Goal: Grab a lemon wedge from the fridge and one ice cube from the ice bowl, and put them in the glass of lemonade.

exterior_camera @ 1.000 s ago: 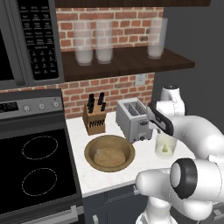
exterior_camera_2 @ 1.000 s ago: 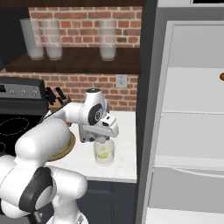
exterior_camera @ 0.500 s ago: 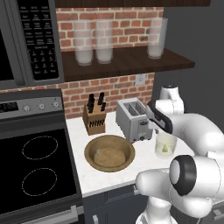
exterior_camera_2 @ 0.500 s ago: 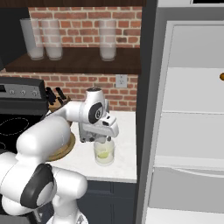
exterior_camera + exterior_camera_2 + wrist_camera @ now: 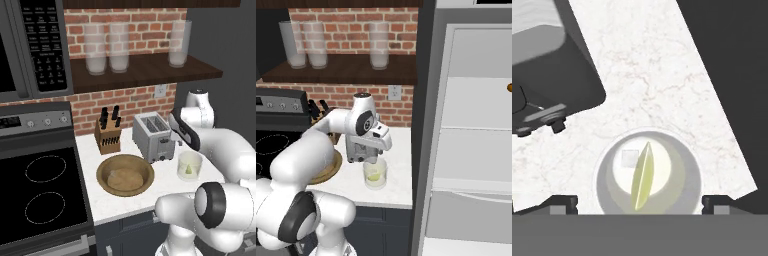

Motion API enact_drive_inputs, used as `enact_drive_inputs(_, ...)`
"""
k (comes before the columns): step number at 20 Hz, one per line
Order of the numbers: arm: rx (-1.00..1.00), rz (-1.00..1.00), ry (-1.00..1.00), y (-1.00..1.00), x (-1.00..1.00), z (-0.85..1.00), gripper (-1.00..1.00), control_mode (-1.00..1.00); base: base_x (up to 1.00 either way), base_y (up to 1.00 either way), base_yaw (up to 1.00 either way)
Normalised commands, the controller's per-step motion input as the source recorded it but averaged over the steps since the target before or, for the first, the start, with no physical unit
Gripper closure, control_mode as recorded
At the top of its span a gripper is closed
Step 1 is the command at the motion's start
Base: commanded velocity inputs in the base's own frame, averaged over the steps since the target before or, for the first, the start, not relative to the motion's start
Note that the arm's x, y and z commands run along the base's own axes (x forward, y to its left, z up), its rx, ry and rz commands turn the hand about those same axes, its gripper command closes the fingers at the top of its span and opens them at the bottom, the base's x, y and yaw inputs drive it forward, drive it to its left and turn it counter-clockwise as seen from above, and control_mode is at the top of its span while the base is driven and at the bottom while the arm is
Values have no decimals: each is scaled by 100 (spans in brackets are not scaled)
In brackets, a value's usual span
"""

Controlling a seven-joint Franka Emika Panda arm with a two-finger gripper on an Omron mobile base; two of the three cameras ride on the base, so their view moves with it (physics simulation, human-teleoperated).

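**Now: one wedge and one cube in the glass**

Left to right in the left base view: one microwave [image 5: 30,47] above one stove [image 5: 37,195] with two ring burners; then the white desk [image 5: 115,197] carrying one knife block [image 5: 108,136], one wooden ice bowl [image 5: 125,174], one toaster [image 5: 153,136] and one glass [image 5: 189,166]. On the shelf [image 5: 145,72] above stand three tall frosted glasses [image 5: 119,47], two close together and one apart to the right.

The bowl lies just in front of the toaster and knife block; the glass stands right of the toaster, near the desk's edge.

In the hand view the glass [image 5: 648,174] sits directly below the pincer [image 5: 639,204], whose two dark tips are spread wide, one on each side of the glass's rim, pinching nothing. Inside the pale liquid float one yellow-green lemon wedge [image 5: 642,176] and one small square ice cube [image 5: 629,158], just beside each other.

In the right base view the fridge [image 5: 471,135] stands open at the right, its pale shelves showing one small orange item [image 5: 509,88] at the far edge. The arm's hand [image 5: 368,147] hangs just above the glass [image 5: 375,173].
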Motion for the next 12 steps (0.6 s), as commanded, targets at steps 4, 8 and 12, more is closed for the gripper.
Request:
enact_drive_inputs(4, 4, 0, -13, 0, 0, 26, -100, -100, 0, 0, 0)
enact_drive_inputs(8, 4, 0, -9, -8, -3, 16, -100, -100, 0, 0, 0)
enact_drive_inputs(12, 5, 0, -1, -18, -12, 2, -100, -100, 0, 0, 0)
